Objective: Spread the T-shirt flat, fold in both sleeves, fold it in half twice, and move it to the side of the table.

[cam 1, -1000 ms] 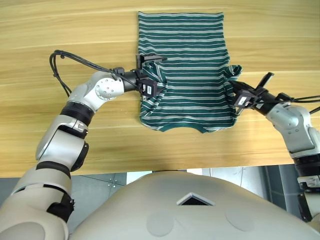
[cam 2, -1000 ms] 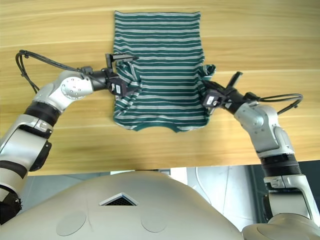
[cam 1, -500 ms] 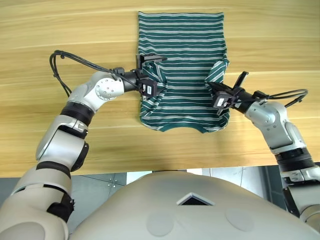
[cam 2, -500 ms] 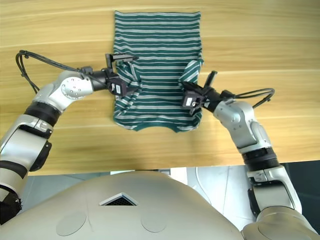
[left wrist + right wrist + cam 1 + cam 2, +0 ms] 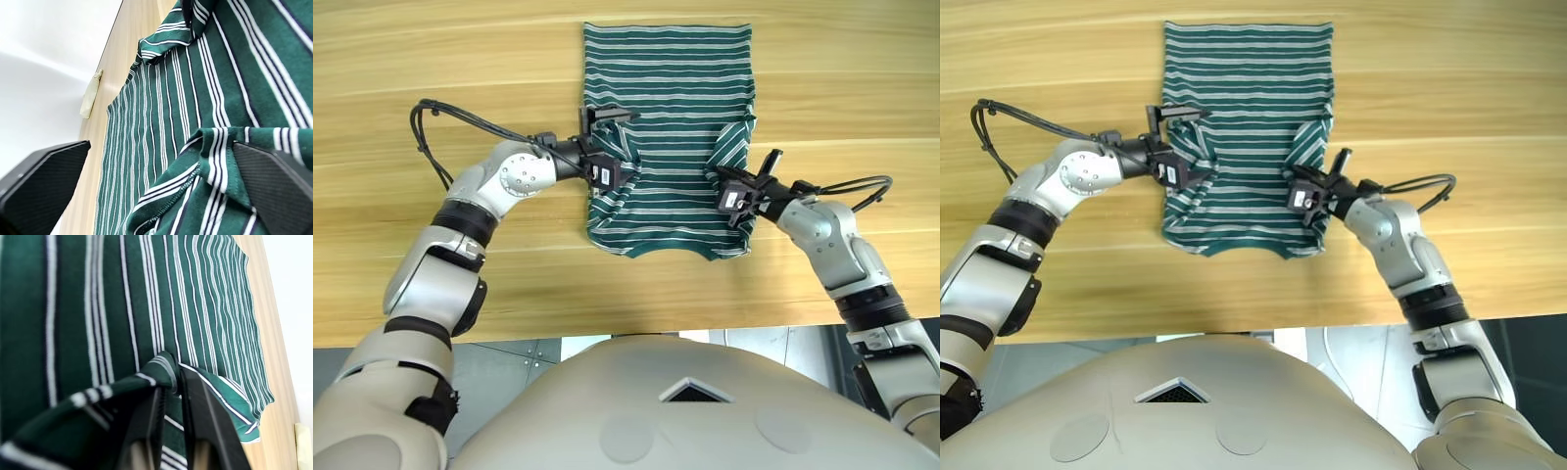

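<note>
On table (image 5: 431,59), T-shirt (image 5: 671,78) lay flat; right gripper (image 5: 720,184) was clamped on right sleeve (image 5: 736,147), held over the body for folding; left gripper (image 5: 619,149) stood open astride left sleeve (image 5: 215,147).

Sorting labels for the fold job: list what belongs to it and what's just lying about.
Job: striped T-shirt; right gripper, shut on its fabric; left gripper, open at its other side; table.
Lying about: small beige strip at the table's edge.
</note>
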Motion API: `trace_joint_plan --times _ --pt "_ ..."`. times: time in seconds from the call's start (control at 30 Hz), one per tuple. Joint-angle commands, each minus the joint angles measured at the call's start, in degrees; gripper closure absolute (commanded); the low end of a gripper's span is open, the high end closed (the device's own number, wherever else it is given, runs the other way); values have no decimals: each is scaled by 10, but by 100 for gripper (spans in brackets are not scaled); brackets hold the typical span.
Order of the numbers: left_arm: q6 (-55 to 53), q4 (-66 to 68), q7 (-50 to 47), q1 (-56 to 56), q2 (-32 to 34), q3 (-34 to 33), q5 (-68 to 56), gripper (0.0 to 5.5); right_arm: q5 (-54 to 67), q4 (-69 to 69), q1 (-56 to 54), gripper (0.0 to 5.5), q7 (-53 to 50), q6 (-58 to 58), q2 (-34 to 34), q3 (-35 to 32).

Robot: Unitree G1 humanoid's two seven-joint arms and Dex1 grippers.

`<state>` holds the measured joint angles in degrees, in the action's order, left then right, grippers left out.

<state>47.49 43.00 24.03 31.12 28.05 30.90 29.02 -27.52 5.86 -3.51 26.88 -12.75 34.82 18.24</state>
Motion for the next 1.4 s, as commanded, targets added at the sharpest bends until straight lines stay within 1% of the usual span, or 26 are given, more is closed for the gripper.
trace_joint_plan --times 0.03,0.17,0.27,0.33,0.37,0.4,0.43,0.5,0.57,0.7,0.83,0.97,1.1,1.2,1.33,1.4 --pt "-12 18 15 -22 3 16 20 10 22 -11 -8 437 2 5 -10 -12" --pt "0 1 41 -32 2 5 -22 10 192 -98 -14 368 33 18 -66 -59" --pt "4 -15 64 -39 5 -3 -60 10 241 -108 -22 317 36 38 -82 -81" --pt "8 -21 79 -45 7 -12 -86 10 261 -110 -25 280 34 38 -81 -100" --pt "9 -26 87 -49 9 -17 -100 10 265 -111 -25 256 34 35 -73 -112" --pt "9 -36 99 -55 12 -23 -121 10 264 -103 -25 248 33 30 -59 -130" --pt "8 -47 111 -61 15 -29 -139 10 259 -92 -23 229 32 25 -43 -145" --pt "6 -66 134 -74 28 -44 -173 10 236 -55 -8 189 31 11 3 -176" --pt "4 -68 140 -82 51 -66 -187 10 205 -9 23 163 32 -13 50 -191" --pt "3 -55 139 -82 78 -96 -185 10 197 13 95 92 62 -83 97 -194" --pt "4 -36 131 -72 71 -105 -168 10 228 0 136 17 107 -140 95 -172" --pt "8 -45 153 -86 76 -104 -182 10 238 -5 147 12 123 -154 95 -167" --pt "7 -86 224 -133 122 -102 -222 10 247 6 166 12 122 -160 121 -207" --pt "-3 -125 263 -170 161 -113 -255 10 253 2 185 12 124 -164 137 -232" --pt "-11 -136 273 -211 201 -117 -225 10 236 15 208 12 131 -168 156 -238" --pt "-11 -146 282 -236 214 -111 -220 10 229 10 224 12 145 -173 162 -222"
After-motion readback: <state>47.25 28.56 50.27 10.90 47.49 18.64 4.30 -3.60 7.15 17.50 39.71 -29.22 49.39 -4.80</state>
